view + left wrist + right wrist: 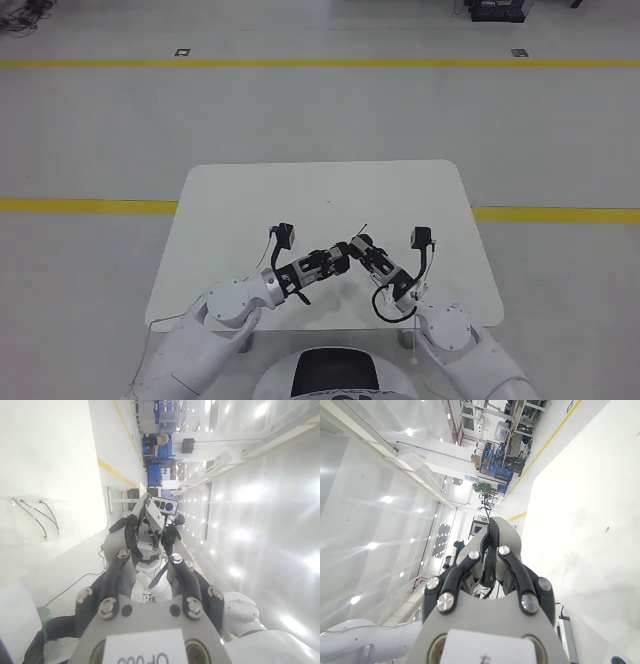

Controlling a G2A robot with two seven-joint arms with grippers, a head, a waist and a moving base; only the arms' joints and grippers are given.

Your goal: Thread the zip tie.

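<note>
Both arms meet above the front middle of the white table (250,200). My right gripper (355,246) is shut on the black zip tie (487,507), whose ribbed strap runs between the pads. The thin tail sticks out past the fingertips (362,231). My left gripper (338,256) faces it tip to tip. In the left wrist view the left gripper (150,525) has its fingers (126,535) apart, with the right arm's wrist beyond the gap. A short dark strip (157,578) lies between those fingers near their base. I cannot tell whether it touches them.
The table's back half and both sides are bare white surface. Its rounded front edge (330,322) lies just below the arms. Yellow floor lines (80,205) run behind the table. Black cables (37,517) lie on a pale surface far off.
</note>
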